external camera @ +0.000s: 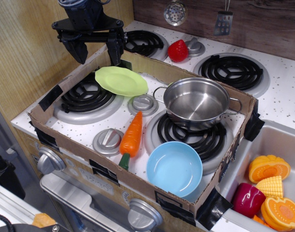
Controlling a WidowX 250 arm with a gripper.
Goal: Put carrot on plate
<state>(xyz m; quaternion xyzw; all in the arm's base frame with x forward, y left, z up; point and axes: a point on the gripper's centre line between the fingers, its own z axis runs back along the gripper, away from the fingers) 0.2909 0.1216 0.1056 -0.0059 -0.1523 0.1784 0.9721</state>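
The orange toy carrot (131,137) lies on the stove top between two burners, its dark green stem end pointing toward the front edge. The lime green plate (121,80) rests behind it, overlapping the front left burner. My gripper (97,52) hangs open and empty above the back left of the cardboard frame, behind and to the left of the plate, well apart from the carrot.
A steel pot (196,102) sits on the right burner. A light blue bowl (174,167) lies in front of it. A cardboard wall (80,145) rings the stove top. A red strawberry toy (177,50) is behind. Toy foods (268,186) fill the sink at right.
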